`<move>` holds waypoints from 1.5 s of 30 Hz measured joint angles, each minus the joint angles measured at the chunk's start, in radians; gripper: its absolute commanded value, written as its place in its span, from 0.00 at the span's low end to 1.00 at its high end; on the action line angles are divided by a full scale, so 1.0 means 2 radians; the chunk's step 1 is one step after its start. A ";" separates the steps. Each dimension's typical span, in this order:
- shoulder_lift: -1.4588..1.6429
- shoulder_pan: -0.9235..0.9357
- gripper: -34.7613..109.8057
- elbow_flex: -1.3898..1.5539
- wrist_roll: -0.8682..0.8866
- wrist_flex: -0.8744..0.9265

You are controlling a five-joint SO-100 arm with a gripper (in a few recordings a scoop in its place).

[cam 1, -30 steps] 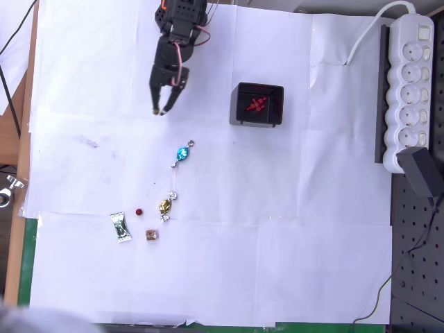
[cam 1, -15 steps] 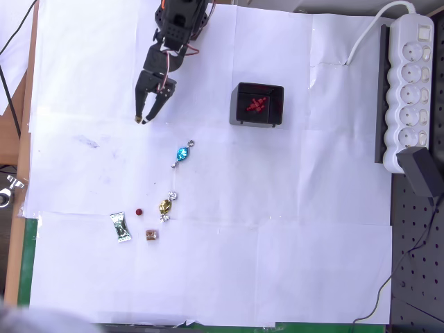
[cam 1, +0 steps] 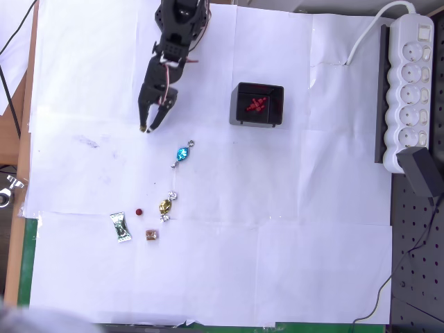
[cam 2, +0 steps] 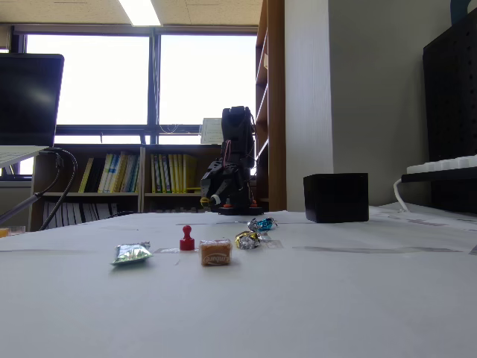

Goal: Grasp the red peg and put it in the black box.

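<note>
In the overhead view the black arm reaches down from the top edge of the white paper-covered tabletop (cam 1: 312, 243), and its tool (cam 1: 146, 127) points toward the lower left with its two fingers parted by a narrow gap, holding nothing; the fingertips (cam 1: 143, 128) hang over bare paper, well apart from every candy; the red peg (cam 1: 139, 210) lies far below the tool, a small round dot just left of the gold foil-wrapped candy (cam 1: 166, 206) and up and right of the green-silver wrapped candy (cam 1: 121, 227); the small brown square candy (cam 1: 150, 235) sits just below and right of the peg; a blue wrapped candy (cam 1: 182, 154) lies between the tool and the gold one; the black box (cam 1: 257, 105) stands to the right of the tool, near the top of the paper, with small red pieces (cam 1: 255, 105) already lying inside it; a white power strip (cam 1: 411, 90) runs along the right edge; in the fixed view the peg (cam 2: 187, 239) stands upright on the tabletop (cam 2: 335, 313), between the green-silver candy (cam 2: 132, 253) and the brown candy (cam 2: 216, 253), with the box (cam 2: 336, 198) farther back on the right and the tool (cam 2: 208, 200) low beside the arm's base in the distance.
</note>
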 measured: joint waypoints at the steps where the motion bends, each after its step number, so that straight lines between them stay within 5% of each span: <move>1: 0.012 -0.004 0.24 0.011 0.000 -0.004; 13: 0.143 -0.018 0.24 0.054 0.000 -0.166; 45: 0.348 -0.018 0.24 0.257 -0.035 -0.206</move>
